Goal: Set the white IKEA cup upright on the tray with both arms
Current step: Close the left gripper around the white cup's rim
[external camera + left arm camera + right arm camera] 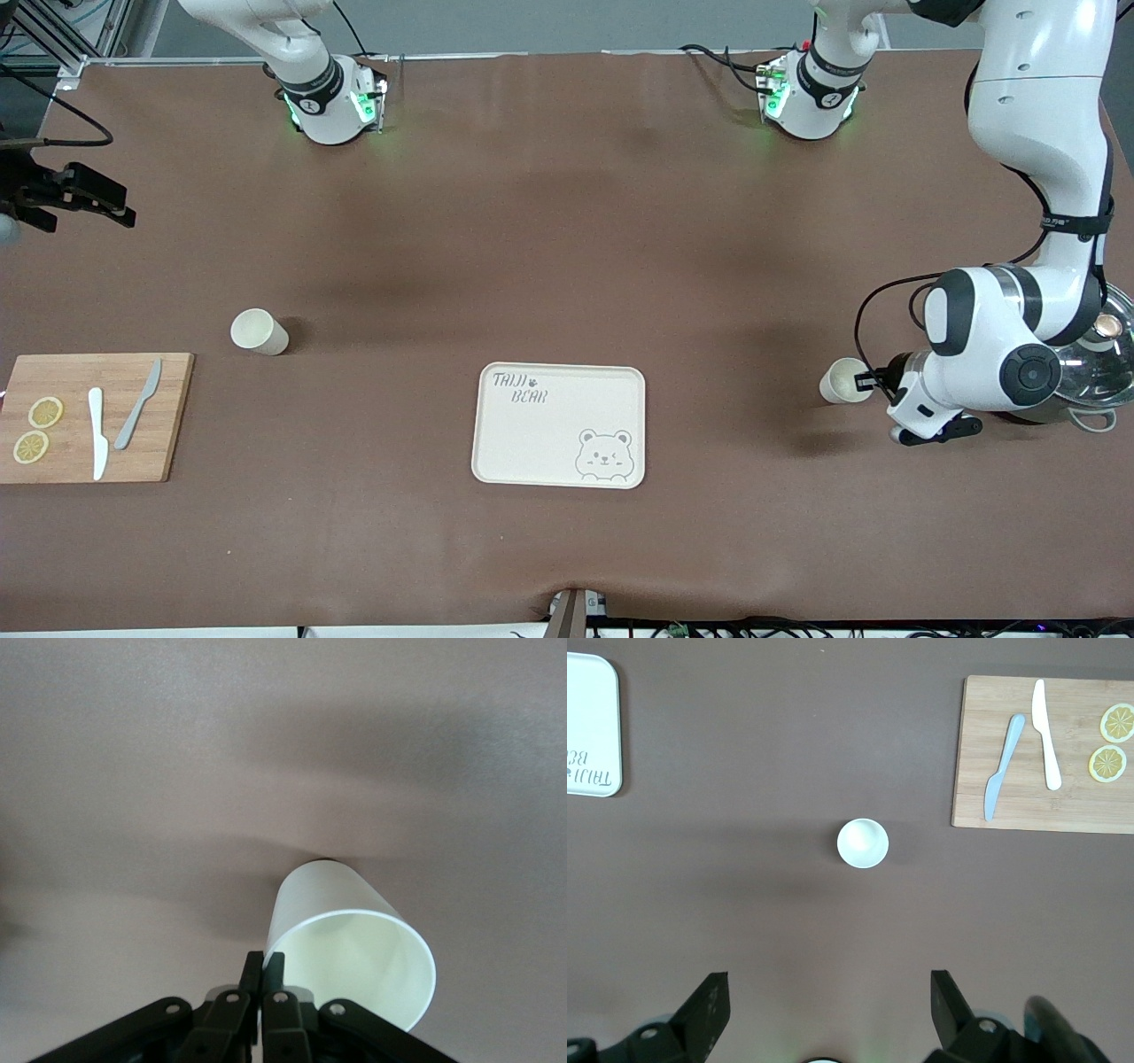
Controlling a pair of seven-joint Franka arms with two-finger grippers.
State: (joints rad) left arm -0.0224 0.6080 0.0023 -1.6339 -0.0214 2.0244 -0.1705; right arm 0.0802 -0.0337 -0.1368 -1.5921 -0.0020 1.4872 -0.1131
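Note:
A white cup (pixel 842 381) is upright low over the table at the left arm's end. My left gripper (pixel 873 384) is shut on its rim. In the left wrist view the fingers (pixel 264 961) pinch the cup's wall (pixel 354 957), one inside the mouth and one outside. A second white cup (pixel 259 332) stands upright toward the right arm's end and shows from above in the right wrist view (pixel 862 842). The cream tray (pixel 560 425) with its bear drawing lies empty between them. My right gripper (pixel 828 1010) is open and empty, high over the table.
A wooden cutting board (pixel 89 416) with two lemon slices, a white knife and a grey knife lies at the right arm's end. A glass-lidded pot (pixel 1099 363) stands under the left arm's wrist.

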